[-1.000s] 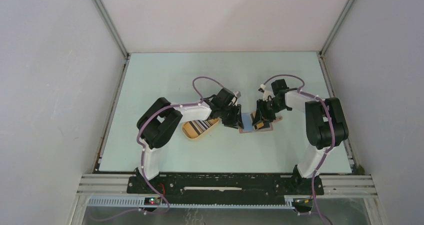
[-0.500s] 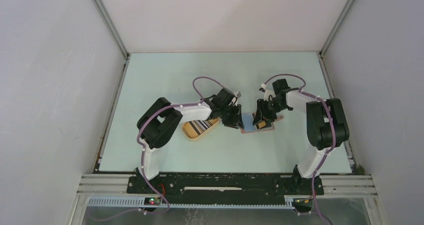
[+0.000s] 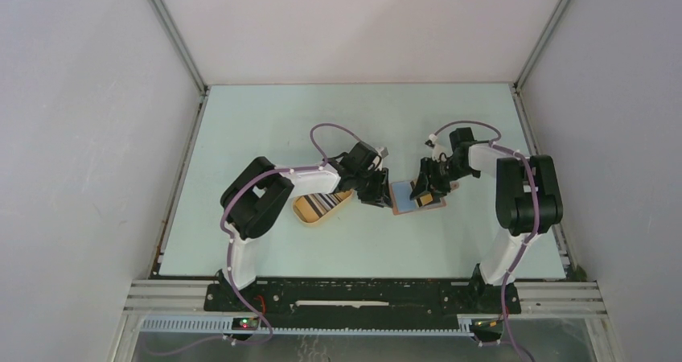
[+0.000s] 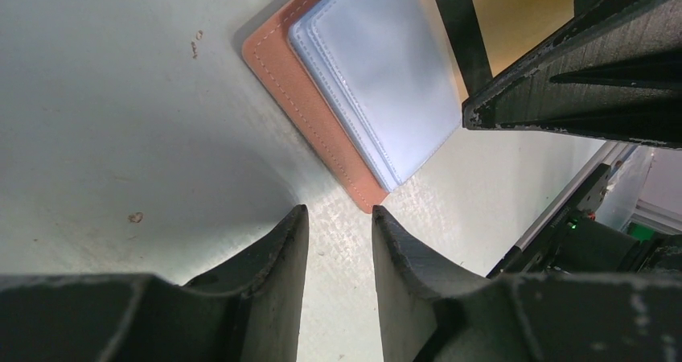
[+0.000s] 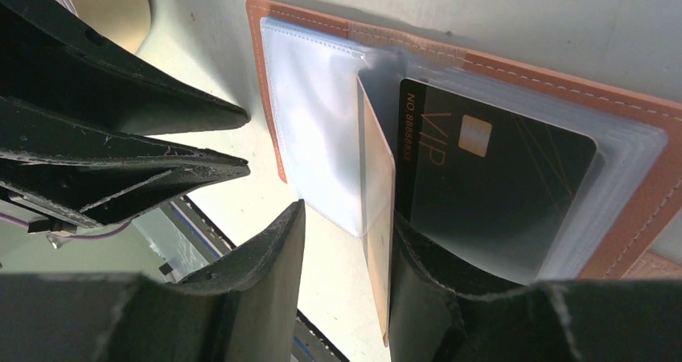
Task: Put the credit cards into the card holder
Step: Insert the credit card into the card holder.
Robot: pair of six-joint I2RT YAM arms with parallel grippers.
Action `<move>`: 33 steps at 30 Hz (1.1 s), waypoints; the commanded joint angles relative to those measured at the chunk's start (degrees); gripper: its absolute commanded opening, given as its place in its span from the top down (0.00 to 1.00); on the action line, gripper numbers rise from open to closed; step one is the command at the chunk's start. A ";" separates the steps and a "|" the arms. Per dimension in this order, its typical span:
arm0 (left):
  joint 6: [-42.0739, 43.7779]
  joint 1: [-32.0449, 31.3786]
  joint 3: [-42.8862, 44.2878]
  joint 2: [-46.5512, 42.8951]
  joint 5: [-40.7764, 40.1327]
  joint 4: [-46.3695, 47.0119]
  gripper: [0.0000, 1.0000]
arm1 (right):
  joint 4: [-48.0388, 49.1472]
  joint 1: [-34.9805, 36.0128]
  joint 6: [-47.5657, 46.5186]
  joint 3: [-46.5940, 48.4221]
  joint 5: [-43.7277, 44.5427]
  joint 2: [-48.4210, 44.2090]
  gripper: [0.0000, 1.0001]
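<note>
1. One black card (image 5: 490, 185) sits in a clear sleeve of the card holder (image 5: 643, 209), which lies open on the table between the arms. More credit cards (image 3: 324, 201) lie in the yellow tray (image 3: 304, 214) to its left.
2. To do this step well, pin the holder flat and lift a single leaf, so the next card slides edge-first into an empty pocket.
3. The right gripper (image 5: 346, 221) has its jaws apart around a gold credit card (image 5: 376, 177), which leans on one finger without being clamped.
4. The left gripper (image 4: 338, 217) is partly open and empty, hovering just beside the holder's corner.

Soft, even white light fills the overhead view, and shadows on the bench (image 3: 265, 121) are faint. In the wrist views the near jaws are dark and blurred. Mild glare sits on the card holder (image 4: 362, 88).
</note>
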 commanded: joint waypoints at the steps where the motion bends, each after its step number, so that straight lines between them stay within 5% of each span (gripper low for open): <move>1: -0.06 -0.25 0.00 -0.57 1.15 2.48 0.60 | -1.37 -1.57 -2.04 2.03 -2.75 0.39 0.53; 19: -0.14 -0.23 0.17 -0.32 2.30 3.39 0.60 | -2.15 -6.79 -3.01 2.35 -2.90 0.61 0.53; 33: -0.39 -0.27 0.62 0.58 3.21 3.46 0.60 | -2.14 -7.99 -2.90 2.31 -1.66 1.56 0.69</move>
